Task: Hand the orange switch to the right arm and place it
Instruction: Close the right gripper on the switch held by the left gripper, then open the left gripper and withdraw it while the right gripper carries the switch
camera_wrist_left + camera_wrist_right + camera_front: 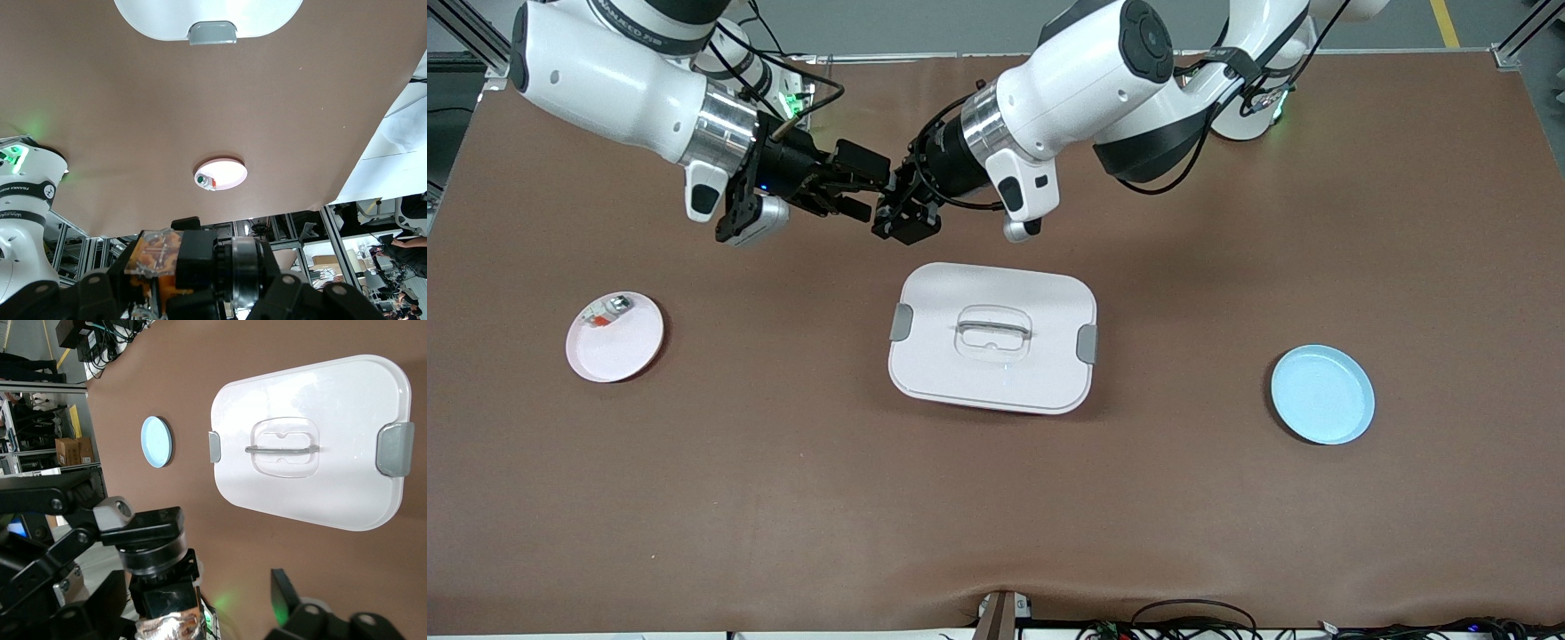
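The orange switch (200, 263) is up in the air, clamped in the left gripper (903, 215), whose jaws are closed tight on it. From the left wrist we see the switch lying crosswise, with a black ringed cylinder at one end and a clear orange block at the other. The right gripper (861, 187) meets it nose to nose, its fingers (864, 163) spread apart just beside the switch and not clamped on it. In the front view we cannot make out the switch itself between the two black grippers. Both grippers hang over the bare brown table (1227, 498), between the white lidded box (996, 391) and the table's edge where the bases stand. We count one switch, one box and two plates. The box sits at the middle of the table, lid on, with a grey clasp at each short end and a recessed handle on top. The pink plate (627, 351) lies toward the right arm's end of the table, near that edge, and it carries one small silver-white piece (607, 310) with a red bit. The blue plate (1322, 396) lies toward the left arm's end, a little nearer to the front camera than the pink one.
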Controlling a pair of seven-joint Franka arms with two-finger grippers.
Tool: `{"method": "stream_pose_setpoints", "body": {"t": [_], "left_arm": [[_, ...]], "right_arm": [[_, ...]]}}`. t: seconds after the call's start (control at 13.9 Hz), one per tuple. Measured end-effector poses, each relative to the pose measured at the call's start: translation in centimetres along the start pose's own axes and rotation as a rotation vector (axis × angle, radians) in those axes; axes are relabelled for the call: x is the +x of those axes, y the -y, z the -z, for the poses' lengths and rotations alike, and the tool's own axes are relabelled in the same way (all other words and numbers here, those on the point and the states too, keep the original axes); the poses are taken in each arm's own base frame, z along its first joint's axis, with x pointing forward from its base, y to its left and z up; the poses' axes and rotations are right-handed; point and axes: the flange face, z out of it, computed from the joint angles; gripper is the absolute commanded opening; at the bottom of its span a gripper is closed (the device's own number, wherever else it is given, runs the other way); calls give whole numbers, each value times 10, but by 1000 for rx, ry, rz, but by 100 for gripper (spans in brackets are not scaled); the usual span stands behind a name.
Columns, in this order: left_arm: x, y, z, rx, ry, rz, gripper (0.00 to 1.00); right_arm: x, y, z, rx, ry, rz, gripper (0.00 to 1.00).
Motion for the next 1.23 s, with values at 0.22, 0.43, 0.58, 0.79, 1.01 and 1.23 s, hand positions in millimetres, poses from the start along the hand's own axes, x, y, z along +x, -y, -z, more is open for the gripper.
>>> {"method": "stream_pose_setpoints", "body": {"t": [0.22, 0.43, 0.58, 0.79, 1.01, 1.23], "left_arm": [[1, 2, -4, 7, -3, 1, 31], [1, 2, -5, 7, -2, 0, 31], [0, 2, -5, 7, -1, 0, 58], [0, 1, -3, -2, 3, 0, 100], [-1, -5, 5, -24, 13, 1, 100], [2, -14, 16, -51, 14, -1, 100]], "right_arm": [[-2, 5, 3, 18, -1, 16, 0], [-2, 8, 5, 23, -4, 29, 0], [-2, 7, 6, 23, -3, 29, 0], [-2, 7, 6, 22, -2, 28, 0], [1, 1, 6, 18, -1, 24, 0], [9, -7, 13, 17, -18, 108, 0]]}}
